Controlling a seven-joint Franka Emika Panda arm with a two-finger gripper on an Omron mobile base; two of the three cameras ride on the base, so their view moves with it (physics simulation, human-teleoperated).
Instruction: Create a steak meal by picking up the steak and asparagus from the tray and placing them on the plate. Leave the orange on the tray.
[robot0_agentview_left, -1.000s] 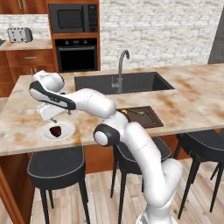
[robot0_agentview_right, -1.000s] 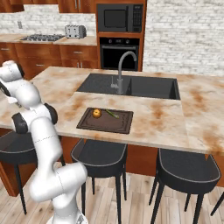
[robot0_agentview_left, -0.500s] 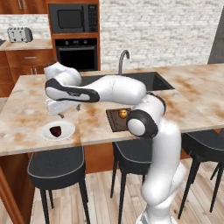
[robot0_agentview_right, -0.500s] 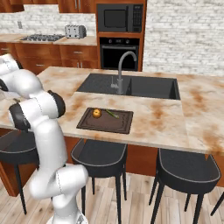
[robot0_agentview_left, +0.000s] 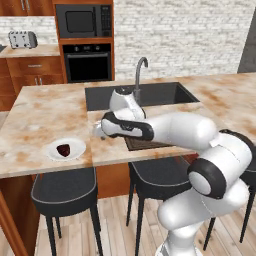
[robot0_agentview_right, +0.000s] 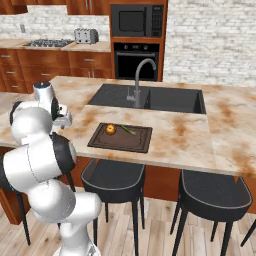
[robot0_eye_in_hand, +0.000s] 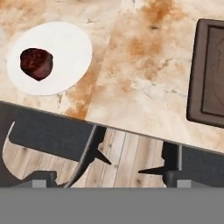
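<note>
From the left base view I see the steak (robot0_agentview_left: 63, 149) lying on the plate (robot0_agentview_left: 76, 153) at the left of the frame, near the front edge of the marble counter (robot0_agentview_left: 45, 107). My gripper (robot0_agentview_left: 99, 131) hangs above the counter in the middle of that view, between the plate and the tray (robot0_agentview_left: 142, 144), whose dark corner shows just under the arm. In the hand view the steak (robot0_eye_in_hand: 36, 63) sits in the left part of the plate (robot0_eye_in_hand: 70, 52) at the upper left, while the tray's rim (robot0_eye_in_hand: 197, 74) runs down the right edge of the frame; bare counter (robot0_eye_in_hand: 140, 78) lies between them. The fingertips (robot0_eye_in_hand: 98, 154) rise at the bottom of that view with a broad gap between them and nothing in it, so the jaws stand spread wide and hold nothing. In the right base view the tray (robot0_agentview_right: 137, 146) lies at the centre of the frame, in front of the sink (robot0_agentview_right: 165, 100), with the orange (robot0_agentview_right: 110, 129) in its left half and the asparagus (robot0_agentview_right: 127, 130) just beside it to the right, lying aslant. In that view the gripper (robot0_agentview_right: 64, 120) sits at the left, well apart from the tray.
</note>
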